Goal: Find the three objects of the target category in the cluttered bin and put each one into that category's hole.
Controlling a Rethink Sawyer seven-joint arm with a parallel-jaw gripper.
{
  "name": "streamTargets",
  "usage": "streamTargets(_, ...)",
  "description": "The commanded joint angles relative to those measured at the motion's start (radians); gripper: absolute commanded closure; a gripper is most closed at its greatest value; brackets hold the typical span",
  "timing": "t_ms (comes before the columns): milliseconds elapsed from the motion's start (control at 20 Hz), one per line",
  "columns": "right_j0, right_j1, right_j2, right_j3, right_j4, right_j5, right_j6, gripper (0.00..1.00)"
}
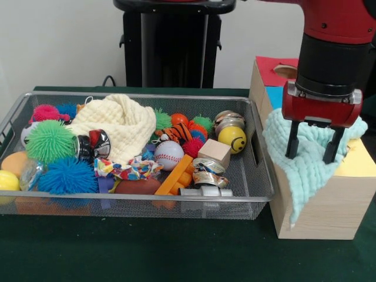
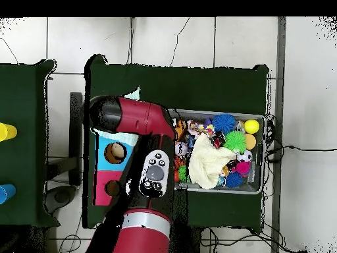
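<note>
The silver wire mesh bin (image 1: pixel 176 208) stands at the left of the front view, full of toys; it also shows in the overhead view (image 2: pixel 262 158). A confetti-patterned cloth scrap (image 1: pixel 126 169) lies near the bin's front wall, beside a baseball (image 1: pixel 168 154). I cannot make out a braided rope ball or a third textile thing. My gripper (image 1: pixel 312 144) is open and empty, right of the bin, hanging over the wooden box. Its fingers (image 1: pixel 292 141) stand in front of a mint-green waffle cloth (image 1: pixel 305 164) draped over that box. In the overhead view the arm hides the gripper.
A cream waffle cloth (image 1: pixel 117 126) covers the bin's middle, with spiky rubber balls (image 1: pixel 50 141), a yellow smiley ball (image 1: pixel 232 139) and a wooden block (image 1: pixel 214 151) around it. The box row (image 1: pixel 329 205) has a red top with a hole (image 1: pixel 285 70); more holes show from overhead (image 2: pixel 115 153).
</note>
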Motion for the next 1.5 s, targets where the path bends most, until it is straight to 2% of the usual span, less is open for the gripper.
streamTargets(50,0.020,0.113,0.032,0.023,-0.032,-0.049,0.187,0.00)
streamTargets(650,0.014,0.090,0.041,0.040,-0.017,-0.014,0.173,0.00)
streamTargets(1050,-0.002,0.099,0.048,0.020,-0.027,0.000,0.143,0.00)
streamTargets(1500,-0.012,0.100,0.063,0.029,-0.014,-0.016,0.147,0.00)
